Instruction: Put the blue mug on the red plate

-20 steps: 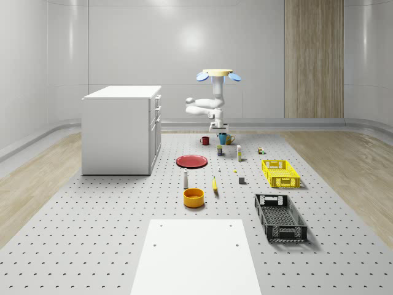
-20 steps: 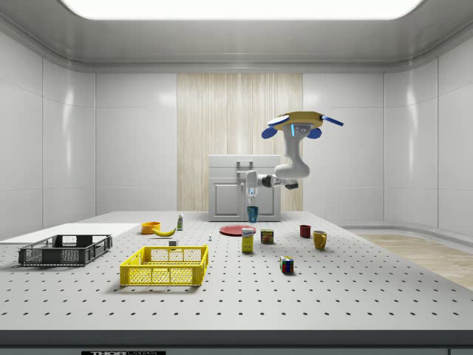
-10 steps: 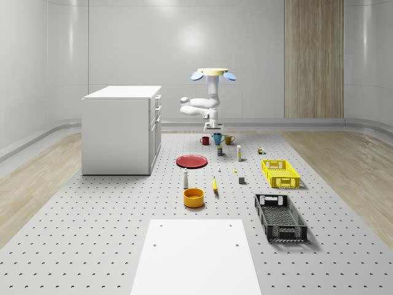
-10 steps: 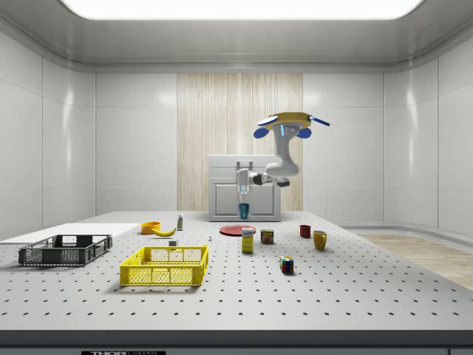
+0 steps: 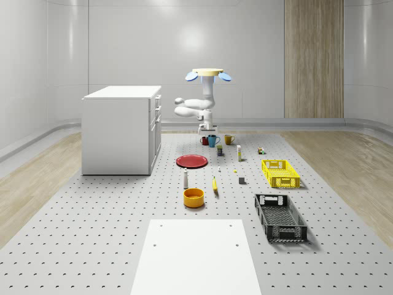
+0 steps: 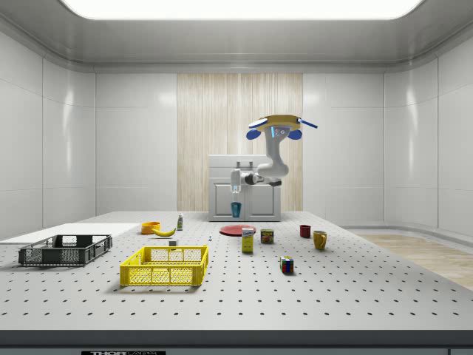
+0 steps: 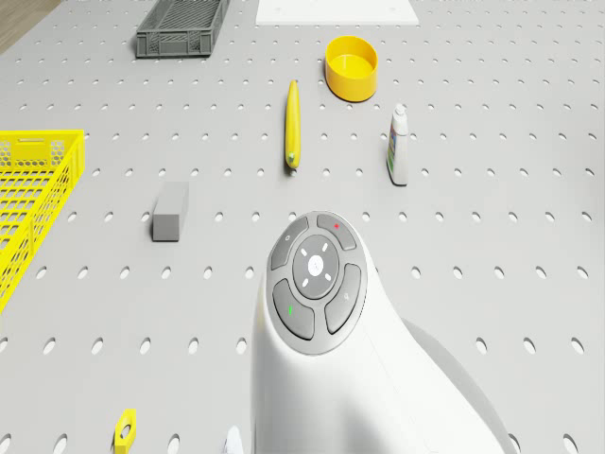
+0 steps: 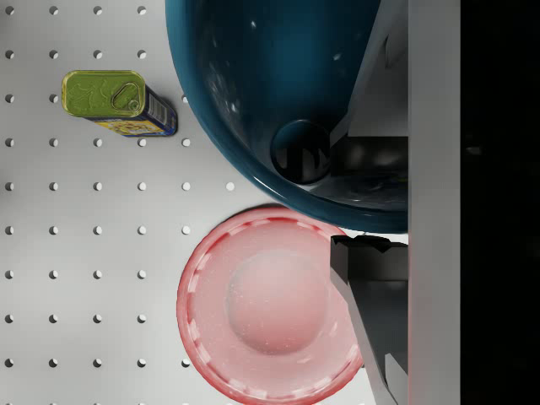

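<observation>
- The blue mug (image 6: 236, 209) hangs in the air, clear of the table (image 5: 110, 233), with the gripper (image 6: 236, 201) closed on its rim from above; in the wrist view one finger (image 8: 371, 278) sits outside the mug's (image 8: 278, 93) wall and the other reaches down inside it.
- From the side, the mug is above and a little toward that view's left of the red plate (image 6: 238, 230), well above it and not touching it.
- In the wrist view the red plate (image 8: 261, 308) lies on the table off to one side of the gripper, its rim partly hidden by the mug's edge.
- The drone (image 5: 207, 74) hovers high over the far end of the table, beyond the plate (image 5: 191, 161), with the white arm (image 5: 193, 107) bent down below it toward the cabinet (image 5: 121, 129).
- In the whole-scene view the mug (image 5: 212, 141) shows just beside a red cup (image 5: 204, 141) and near a yellow mug (image 5: 228, 139).
- A green-topped tin (image 8: 118, 103) stands on the table just beside the mug in the wrist view.
- The drone's own camera looks past the arm's wrist (image 7: 317, 284) at a banana (image 7: 292, 125), an orange bowl (image 7: 351, 66), a small white bottle (image 7: 398, 146), a grey block (image 7: 170, 211), a yellow crate (image 7: 33, 203) and a dark crate (image 7: 182, 26).
</observation>
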Available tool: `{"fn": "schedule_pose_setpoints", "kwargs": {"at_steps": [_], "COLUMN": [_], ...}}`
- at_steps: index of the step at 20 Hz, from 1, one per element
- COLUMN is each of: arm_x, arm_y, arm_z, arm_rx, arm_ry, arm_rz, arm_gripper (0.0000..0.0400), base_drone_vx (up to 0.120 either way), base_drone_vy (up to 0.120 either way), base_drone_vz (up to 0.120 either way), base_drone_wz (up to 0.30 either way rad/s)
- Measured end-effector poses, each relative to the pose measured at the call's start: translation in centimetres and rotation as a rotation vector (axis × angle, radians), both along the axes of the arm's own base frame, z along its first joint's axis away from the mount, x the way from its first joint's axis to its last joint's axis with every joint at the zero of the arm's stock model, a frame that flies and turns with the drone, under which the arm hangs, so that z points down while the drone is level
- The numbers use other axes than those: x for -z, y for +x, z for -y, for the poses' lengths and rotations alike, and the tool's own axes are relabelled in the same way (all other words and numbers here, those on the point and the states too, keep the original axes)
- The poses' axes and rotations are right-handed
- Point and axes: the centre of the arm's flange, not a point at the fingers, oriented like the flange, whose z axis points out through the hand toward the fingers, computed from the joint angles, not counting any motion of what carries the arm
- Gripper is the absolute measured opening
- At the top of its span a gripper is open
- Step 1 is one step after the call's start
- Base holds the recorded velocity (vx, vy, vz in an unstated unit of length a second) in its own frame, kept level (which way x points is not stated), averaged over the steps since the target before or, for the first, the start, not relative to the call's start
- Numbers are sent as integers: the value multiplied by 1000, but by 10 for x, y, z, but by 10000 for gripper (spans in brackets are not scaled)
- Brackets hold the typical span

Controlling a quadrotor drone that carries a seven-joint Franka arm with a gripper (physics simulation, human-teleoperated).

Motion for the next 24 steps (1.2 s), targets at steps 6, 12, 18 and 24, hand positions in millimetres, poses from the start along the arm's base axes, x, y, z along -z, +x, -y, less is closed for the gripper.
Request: {"fn": "schedule_pose_setpoints", "kwargs": {"at_steps": [6, 12, 18, 24], "arm_x": [0, 0, 0, 0], "arm_y": [0, 0, 0, 0], "arm_z": [0, 0, 0, 0], "arm_rx": [0, 0, 0, 0], "arm_ry": [0, 0, 0, 0], "arm_rz": [0, 0, 0, 0], "arm_gripper": [100, 100, 100, 100], "base_drone_vx": [80, 0, 0, -120], "base_drone_vy": [-40, -93, -120, -120], "base_drone_vz": [0, 0, -67, 0], "base_drone_wz": [0, 0, 0, 0]}}
